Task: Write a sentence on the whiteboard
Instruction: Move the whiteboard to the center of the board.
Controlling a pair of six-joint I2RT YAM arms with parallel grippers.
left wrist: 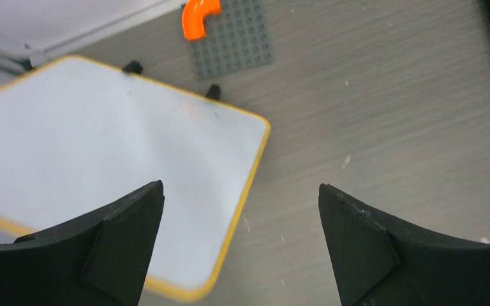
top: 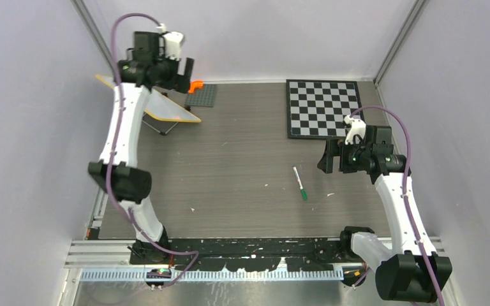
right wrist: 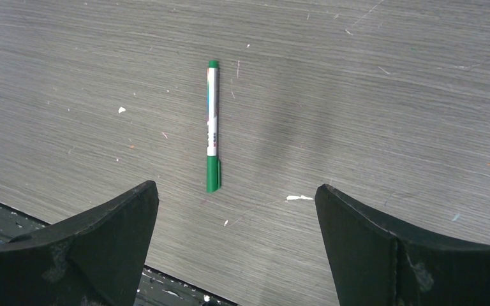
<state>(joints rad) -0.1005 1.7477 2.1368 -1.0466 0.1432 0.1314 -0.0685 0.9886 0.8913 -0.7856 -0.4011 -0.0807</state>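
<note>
Left wrist: round-cornered whiteboard, woodgrain table; left fingers and right fingers, black wedges, gape wide.

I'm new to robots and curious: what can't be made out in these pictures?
Top view: the left arm covers much of the whiteboard.
Left wrist view: black fingers and the frame edge cut off the whiteboard's left side.
Right wrist view: print on the marker is too small to read.
</note>
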